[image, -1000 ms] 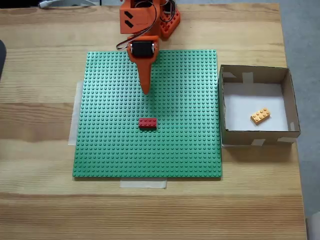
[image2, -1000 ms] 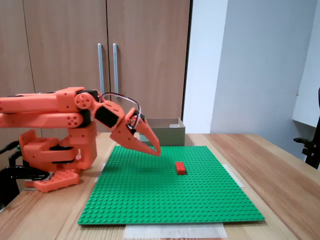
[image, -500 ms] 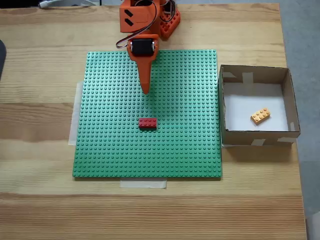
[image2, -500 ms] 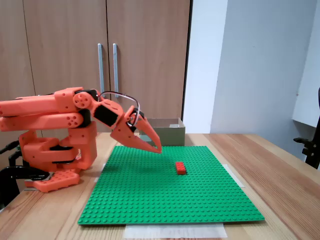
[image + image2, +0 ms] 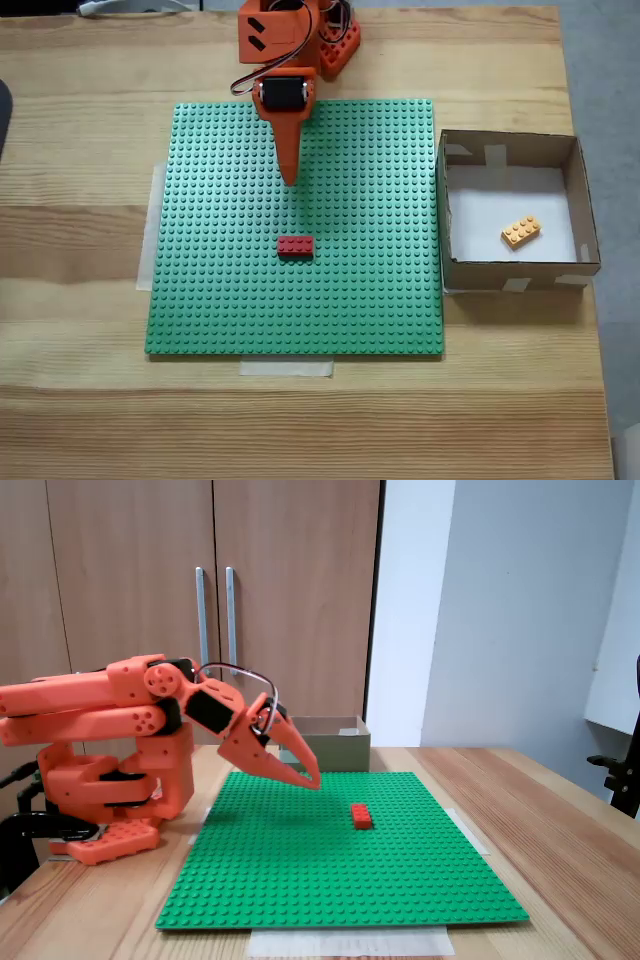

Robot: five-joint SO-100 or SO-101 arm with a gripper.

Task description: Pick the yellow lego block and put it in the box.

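The yellow lego block (image 5: 521, 231) lies tilted on the white floor of the box (image 5: 510, 148), right of the green baseplate (image 5: 370, 200). From the side, the box (image 5: 335, 751) stands behind the plate and its inside is hidden. My orange gripper (image 5: 290, 180) hangs shut over the plate's upper middle, pointing toward the front. It holds nothing. In the side fixed view the gripper (image 5: 311, 779) hovers a little above the plate (image 5: 300, 880), fingers together.
A red brick (image 5: 295, 245) sits on the baseplate below the gripper tip, also seen as the red brick (image 5: 360, 816) from the side. The arm's base (image 5: 300, 35) stands at the table's far edge. Tape strips hold the plate down.
The gripper has drawn back slightly toward the arm's base, staying shut. Both bricks and the box have stayed put.
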